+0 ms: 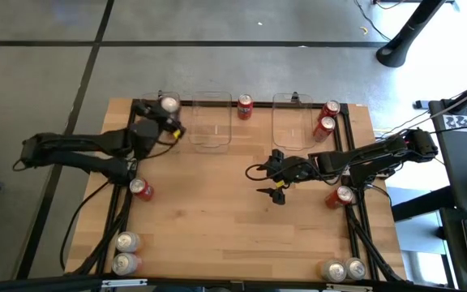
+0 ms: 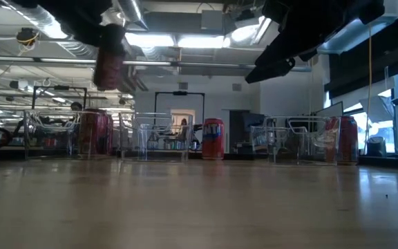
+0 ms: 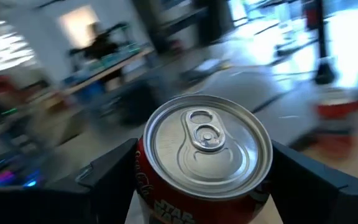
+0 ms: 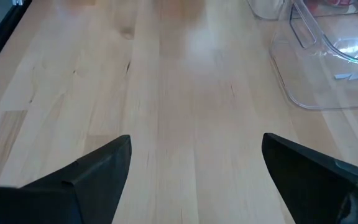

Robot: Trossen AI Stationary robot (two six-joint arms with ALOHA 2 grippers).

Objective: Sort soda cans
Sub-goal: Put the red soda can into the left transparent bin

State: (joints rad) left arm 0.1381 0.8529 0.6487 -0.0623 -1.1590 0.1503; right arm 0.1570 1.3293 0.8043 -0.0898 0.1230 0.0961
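While lifted, red can (image 3: 204, 155) between left gripper (image 3: 204, 177) fingers

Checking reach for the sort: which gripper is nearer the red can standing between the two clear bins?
Right. The right gripper, open and empty, hovers just in front of that red can; the left gripper, holding another can, is slightly farther off.

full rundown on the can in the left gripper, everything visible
The can is red-bodied with a silver top, pull tab unopened, and white lettering on its side. It looks like thin metal and undented. It stands upright between the two fingers of the left gripper, which press on opposite sides. The low view shows it lifted well clear of the table. From above it hangs near the far-left corner, over the leftmost clear bin.
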